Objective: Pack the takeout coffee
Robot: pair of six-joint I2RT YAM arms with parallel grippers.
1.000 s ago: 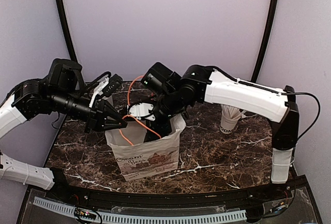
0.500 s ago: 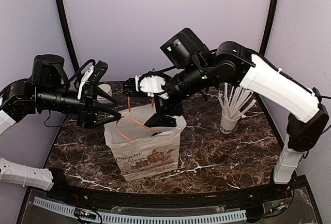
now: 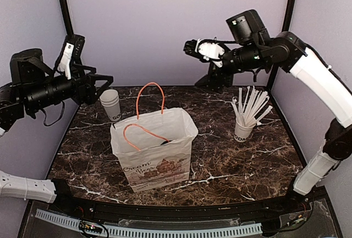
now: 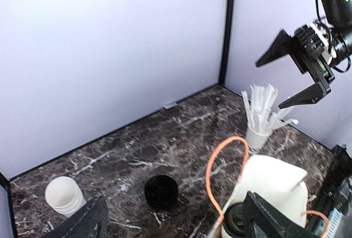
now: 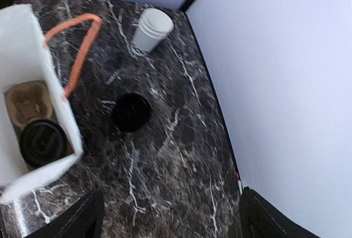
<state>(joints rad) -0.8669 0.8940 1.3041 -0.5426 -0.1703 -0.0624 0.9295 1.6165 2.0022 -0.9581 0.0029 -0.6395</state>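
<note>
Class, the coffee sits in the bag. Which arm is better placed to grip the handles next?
Either one. The left gripper, open, hangs about as high and as near the orange handles of the bag as the right gripper.

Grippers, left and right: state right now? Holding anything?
Left gripper: open, holding nothing.
Right gripper: open, holding nothing.

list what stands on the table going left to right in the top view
stack of white cups → paper bag with orange handles → white cup of straws
</note>
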